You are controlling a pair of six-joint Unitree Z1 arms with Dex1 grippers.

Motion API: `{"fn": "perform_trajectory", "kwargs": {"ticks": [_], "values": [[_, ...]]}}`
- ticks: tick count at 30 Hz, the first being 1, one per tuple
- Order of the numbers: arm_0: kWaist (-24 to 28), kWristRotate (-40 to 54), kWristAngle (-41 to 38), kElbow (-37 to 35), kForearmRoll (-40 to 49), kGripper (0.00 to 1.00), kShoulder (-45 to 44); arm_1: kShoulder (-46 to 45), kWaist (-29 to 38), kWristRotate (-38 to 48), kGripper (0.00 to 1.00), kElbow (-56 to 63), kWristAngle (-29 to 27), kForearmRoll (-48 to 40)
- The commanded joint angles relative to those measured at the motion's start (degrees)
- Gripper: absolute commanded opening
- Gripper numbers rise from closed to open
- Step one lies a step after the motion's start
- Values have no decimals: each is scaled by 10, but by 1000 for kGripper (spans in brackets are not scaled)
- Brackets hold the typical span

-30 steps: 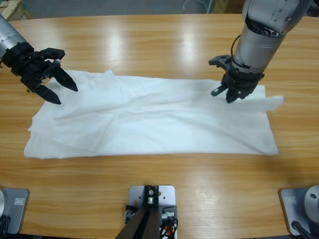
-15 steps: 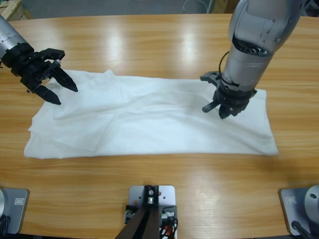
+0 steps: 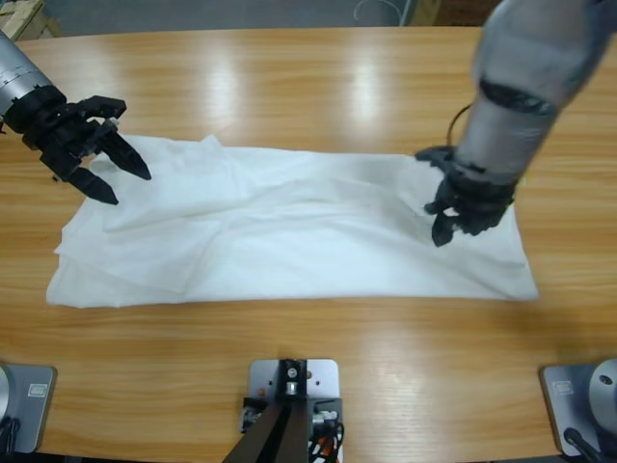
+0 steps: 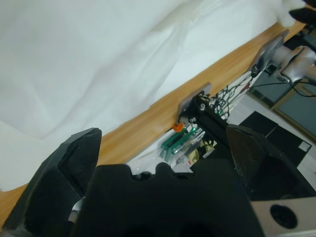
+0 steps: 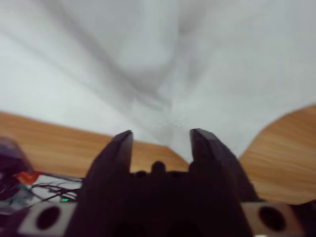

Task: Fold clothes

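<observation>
The clothes [image 3: 289,231] are one white T-shirt, lying flat as a long wrinkled band across the middle of the wooden table. My left gripper [image 3: 127,185] hovers over the shirt's far-left corner, jaws spread wide and empty. The left wrist view shows the same white cloth [image 4: 98,59] beyond the left gripper [image 4: 163,138]. My right gripper [image 3: 436,224] sits low over the right part of the shirt, pointing down. In the right wrist view the right gripper [image 5: 162,134] is open, with rumpled cloth [image 5: 197,59] just past its tips and nothing between them.
Bare wooden table [image 3: 318,87] surrounds the shirt on all sides. A wooden box corner [image 3: 19,14] pokes in at the far-left edge. The shirt's front hem lies well back from the table's near edge.
The sleeve flap that stuck out past the shirt's right end now lies folded in. My right gripper moved left over the cloth, then back right and nearer the front. The left arm has stayed still.
</observation>
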Motion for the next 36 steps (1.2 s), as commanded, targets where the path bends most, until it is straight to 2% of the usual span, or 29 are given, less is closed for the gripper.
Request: {"fn": "perform_trajectory", "kwargs": {"ticks": [1, 4, 6, 9, 16, 21, 30, 36], "values": [[-17, -13, -4, 0, -35, 987, -4, -114, -9, 29, 1000, 2, 40, 11], [-52, -38, -16, -30, -59, 987, -2, -96, -9, 29, 1000, -43, 61, -4], [-73, -48, -16, -42, -68, 987, 2, -55, -9, 16, 1000, -99, 93, -6], [-80, -52, -17, -44, -79, 987, 9, 7, -2, -7, 1000, -188, 131, -3], [-80, -48, -10, -40, -105, 987, 4, 126, 17, -107, 1000, -376, 123, 83], [-80, -48, -9, -38, -114, 987, 15, 176, 30, -136, 1000, -410, 127, 99], [-79, -44, -3, -33, -116, 987, 27, 252, 46, -137, 1000, -448, 172, 99], [-78, -39, -3, -27, -116, 987, 32, 285, 51, -150, 998, -486, 172, 110]]}}
